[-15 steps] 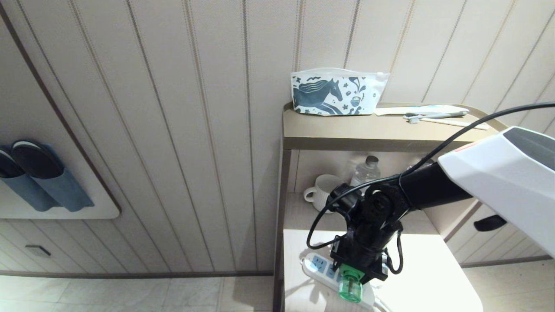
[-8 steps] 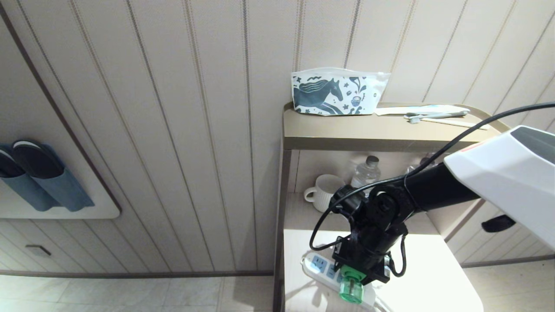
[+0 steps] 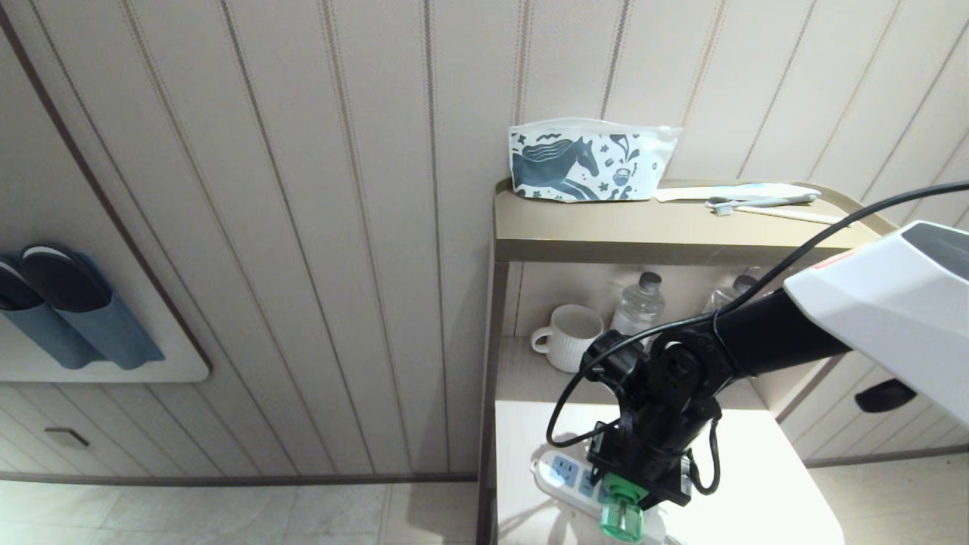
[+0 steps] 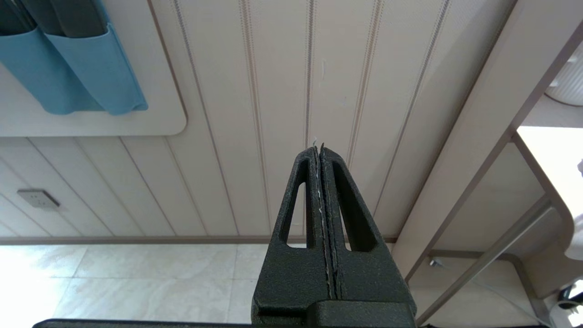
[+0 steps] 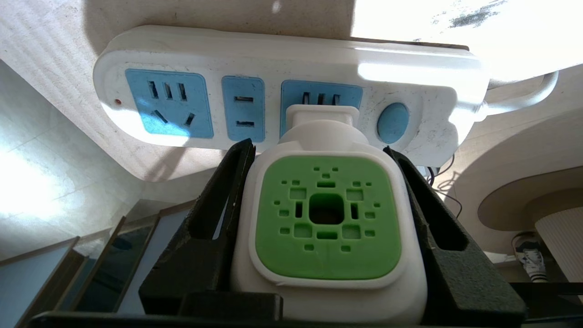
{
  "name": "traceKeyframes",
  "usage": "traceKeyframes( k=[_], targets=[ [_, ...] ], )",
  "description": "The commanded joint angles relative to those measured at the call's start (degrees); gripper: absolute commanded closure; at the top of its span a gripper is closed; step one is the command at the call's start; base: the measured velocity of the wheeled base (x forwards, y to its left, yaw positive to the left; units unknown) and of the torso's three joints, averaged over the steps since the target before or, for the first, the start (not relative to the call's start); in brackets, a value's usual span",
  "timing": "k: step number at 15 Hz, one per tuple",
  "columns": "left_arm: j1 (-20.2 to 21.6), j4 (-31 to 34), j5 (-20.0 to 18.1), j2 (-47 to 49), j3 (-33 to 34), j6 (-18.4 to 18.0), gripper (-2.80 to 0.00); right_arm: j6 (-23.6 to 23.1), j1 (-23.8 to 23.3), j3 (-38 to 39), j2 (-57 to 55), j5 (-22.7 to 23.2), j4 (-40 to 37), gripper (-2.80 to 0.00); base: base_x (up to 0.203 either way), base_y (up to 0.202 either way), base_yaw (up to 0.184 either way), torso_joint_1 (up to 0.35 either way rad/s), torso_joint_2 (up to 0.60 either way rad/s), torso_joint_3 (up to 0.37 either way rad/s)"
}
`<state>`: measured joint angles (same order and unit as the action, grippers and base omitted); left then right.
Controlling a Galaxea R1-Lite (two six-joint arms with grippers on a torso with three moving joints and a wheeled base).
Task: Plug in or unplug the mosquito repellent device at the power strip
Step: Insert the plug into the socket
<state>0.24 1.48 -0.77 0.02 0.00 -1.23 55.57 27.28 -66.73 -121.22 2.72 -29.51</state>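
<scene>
My right gripper [image 3: 634, 484] reaches down over the near end of the white cabinet top and is shut on the mosquito repellent device [image 3: 621, 516]. In the right wrist view the device [image 5: 326, 214] shows a green vented face in a white body, pinched between both black fingers [image 5: 218, 205] of the gripper [image 5: 319, 150]. Its white plug end meets the blue socket face beside the round blue button [image 5: 392, 123] of the power strip [image 5: 273, 54]; the prongs are hidden. The strip [image 3: 559, 473] lies flat. My left gripper [image 4: 319, 152] is parked facing the wall, shut and empty.
A white mug [image 3: 569, 334] and clear water bottles [image 3: 640, 303] stand in the shelf niche behind the arm. A horse-print pouch [image 3: 590, 163] and toothbrush items [image 3: 757, 201] lie on the top shelf. Slippers in a blue holder [image 3: 72, 314] hang on the left wall.
My right arm has shifted slightly down and to the right in the head view, carrying the device and the strip along together. The left arm is still.
</scene>
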Motion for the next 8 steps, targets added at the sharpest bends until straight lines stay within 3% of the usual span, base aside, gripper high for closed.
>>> traceKeyframes(
  k=[1, 8],
  targets=[
    [0.02, 0.02, -0.02, -0.02, 0.00, 0.00, 0.00, 0.33, -0.04, 0.02, -0.33, 0.01, -0.02, 0.00, 0.000, 0.000, 0.000, 0.000, 0.00, 0.000],
    [0.02, 0.02, -0.02, -0.02, 0.00, 0.00, 0.00, 0.41, -0.08, -1.10, -1.71, -1.14, -0.18, 0.00, 0.000, 0.000, 0.000, 0.000, 0.00, 0.000]
  ],
)
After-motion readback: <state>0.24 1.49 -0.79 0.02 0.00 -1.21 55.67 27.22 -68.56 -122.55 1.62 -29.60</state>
